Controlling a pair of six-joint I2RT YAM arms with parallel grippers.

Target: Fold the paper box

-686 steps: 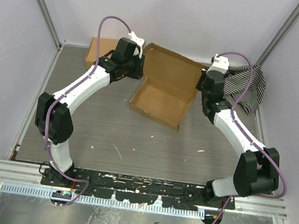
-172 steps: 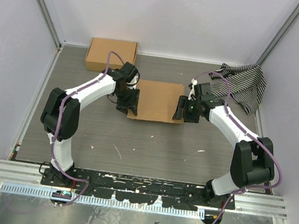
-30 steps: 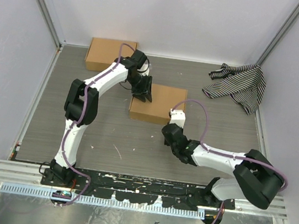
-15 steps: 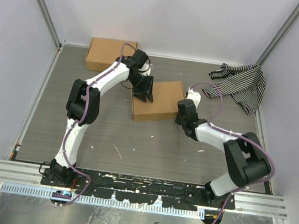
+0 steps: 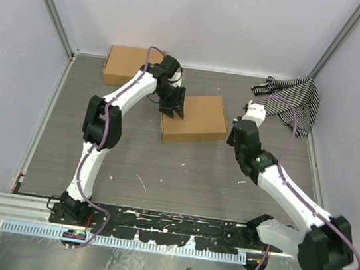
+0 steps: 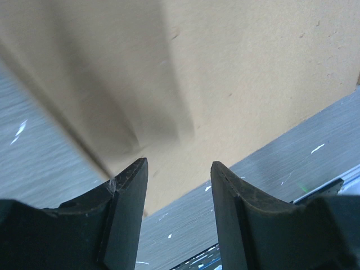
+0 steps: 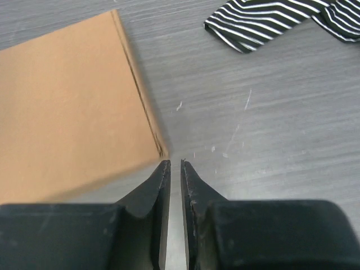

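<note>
The paper box (image 5: 199,119) lies closed and flat on the table, a shallow brown cardboard rectangle, slightly turned. My left gripper (image 5: 174,110) is open and sits over the box's left end; in the left wrist view its fingers (image 6: 179,169) frame the cardboard (image 6: 236,67) with nothing between them. My right gripper (image 5: 233,136) is shut and empty, just off the box's near right corner. In the right wrist view its tips (image 7: 175,163) lie right beside that corner of the box (image 7: 67,107), on bare table.
A second brown cardboard box (image 5: 128,64) lies at the back left against the wall. A black-and-white striped cloth (image 5: 292,100) lies at the back right, also in the right wrist view (image 7: 270,19). Grey walls close in the table.
My right arm swung from the table in front of the box to its near right corner. The box turned slightly counter-clockwise. My left gripper stayed at the box's left end.
</note>
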